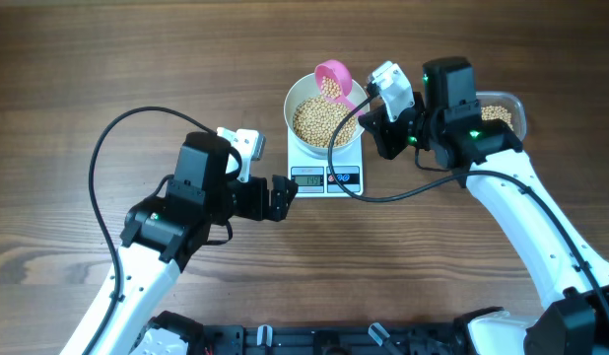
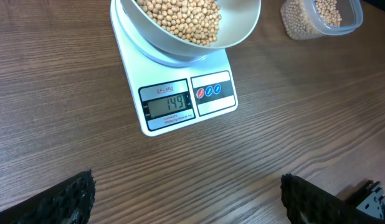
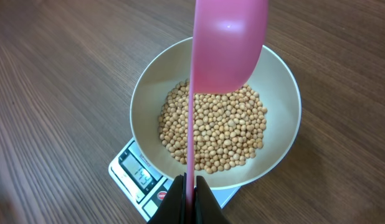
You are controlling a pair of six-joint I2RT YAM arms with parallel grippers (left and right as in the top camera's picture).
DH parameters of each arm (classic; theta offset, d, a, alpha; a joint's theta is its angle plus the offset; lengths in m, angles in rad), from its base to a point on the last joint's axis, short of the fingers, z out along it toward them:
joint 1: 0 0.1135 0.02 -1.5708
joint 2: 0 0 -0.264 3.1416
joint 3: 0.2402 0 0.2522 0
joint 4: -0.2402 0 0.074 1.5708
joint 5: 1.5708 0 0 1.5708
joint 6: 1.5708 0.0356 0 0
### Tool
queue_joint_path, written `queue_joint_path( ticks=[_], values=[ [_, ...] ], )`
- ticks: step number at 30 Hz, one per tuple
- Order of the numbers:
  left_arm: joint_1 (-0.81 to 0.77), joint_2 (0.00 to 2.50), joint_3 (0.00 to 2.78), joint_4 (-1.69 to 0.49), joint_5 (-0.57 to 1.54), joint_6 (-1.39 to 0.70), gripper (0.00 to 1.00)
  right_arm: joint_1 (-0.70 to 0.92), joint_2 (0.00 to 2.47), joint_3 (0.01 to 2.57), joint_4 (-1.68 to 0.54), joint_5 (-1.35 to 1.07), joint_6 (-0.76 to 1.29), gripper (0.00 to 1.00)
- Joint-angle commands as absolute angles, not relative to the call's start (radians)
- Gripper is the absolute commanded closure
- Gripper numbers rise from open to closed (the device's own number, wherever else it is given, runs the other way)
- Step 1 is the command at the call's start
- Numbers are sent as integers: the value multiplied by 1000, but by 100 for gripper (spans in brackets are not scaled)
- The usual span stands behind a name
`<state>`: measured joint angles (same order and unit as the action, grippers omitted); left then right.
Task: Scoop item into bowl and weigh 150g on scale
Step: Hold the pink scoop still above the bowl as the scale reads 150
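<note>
Pink scoop [image 1: 333, 74] is pinched by its handle in the right gripper [image 3: 189, 194], jaws pressed tight on it. It is tilted over the far rim of the white bowl [image 1: 297, 104]. Tan beans [image 1: 321, 120] cover the bowl bottom, a few more in the scoop. Bowl sits on the scale [image 1: 327, 179], mid-table [image 1: 107, 59] toward the far edge; display reads 149. Left gripper [image 1: 282, 197] is spread wide, empty, just beside the scale's front-left corner. Clear tub [image 1: 513, 110] of beans sits toward the right edge.

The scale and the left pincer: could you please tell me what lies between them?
Only bare wooden table lies between the left pincer and the scale, clearest in the left wrist view.
</note>
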<state>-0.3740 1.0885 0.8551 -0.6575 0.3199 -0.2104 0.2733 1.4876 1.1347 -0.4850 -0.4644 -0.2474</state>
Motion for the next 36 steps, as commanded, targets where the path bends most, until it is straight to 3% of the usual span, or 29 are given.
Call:
queue_joint_path(
  ticks=[1, 14, 23, 31, 36],
  values=[
    [-378, 1089, 851, -655, 324, -194, 0, 278, 1500, 1159, -484, -472, -264, 96],
    [-378, 1089, 851, -654, 324, -194, 0, 277, 1500, 1159, -492, -466, -405, 96],
    [-378, 1089, 851, -654, 324, -194, 0, 277, 1500, 1159, -491, -461, -389, 96],
    [-378, 1089, 851, -654, 324, -194, 0, 277, 1500, 1159, -487, -480, -185, 96],
    [-378, 1089, 851, -654, 324, -194, 0, 278, 1500, 1159, -497, -479, -375, 96]
  ],
)
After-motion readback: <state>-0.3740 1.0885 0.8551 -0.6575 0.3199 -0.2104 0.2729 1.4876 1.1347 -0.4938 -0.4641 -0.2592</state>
